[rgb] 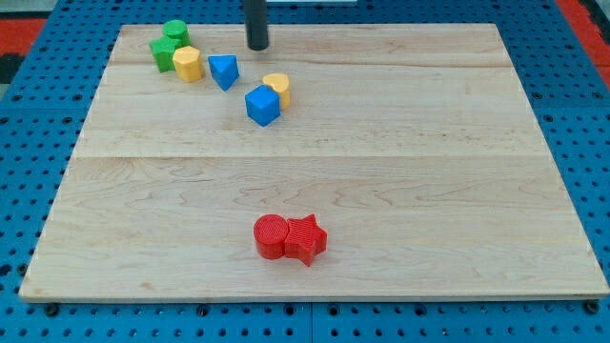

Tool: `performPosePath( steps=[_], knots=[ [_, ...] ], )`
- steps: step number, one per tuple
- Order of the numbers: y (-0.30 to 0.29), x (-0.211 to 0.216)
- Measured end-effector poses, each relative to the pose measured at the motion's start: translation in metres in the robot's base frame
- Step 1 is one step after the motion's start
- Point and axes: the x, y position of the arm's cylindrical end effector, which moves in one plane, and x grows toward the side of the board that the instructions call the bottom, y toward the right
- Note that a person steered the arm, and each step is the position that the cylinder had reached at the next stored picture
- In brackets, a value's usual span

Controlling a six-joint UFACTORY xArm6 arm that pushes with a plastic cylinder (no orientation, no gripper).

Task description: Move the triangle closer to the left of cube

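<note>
And there's my tip (258, 47), sitting high in the frame, just left of centre along the top edge. The dark rod drops straight down out of the upper border, standing upright (no lean that I can make out), only its lower stretch showing, its blunt end resting at the surface.

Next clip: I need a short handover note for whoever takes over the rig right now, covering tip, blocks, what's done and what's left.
My tip is near the view's top edge, above and to the right of the blue triangle, touching no block.
The blue triangle lies up and to the left of the blue cube, with a gap between them. A yellow block touches the cube's upper right.
Done: no contact yet.
Left: probably bring my tip around the triangle's far-left side and push it toward the cube's left.
</note>
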Motion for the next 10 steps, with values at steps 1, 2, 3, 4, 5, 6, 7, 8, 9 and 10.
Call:
performPosePath(
  steps=[1,2,3,4,5,6,7,8,9,10],
  knots=[
    [0.013,0.056],
    [0.013,0.085],
    [0.006,0.038],
    [-0.036,0.028],
    [-0.064,0.036],
    [-0.057,0.086],
    [-0.061,0.047],
    [-0.078,0.017],
    [-0.033,0.040],
    [-0.007,0.066]
  ],
)
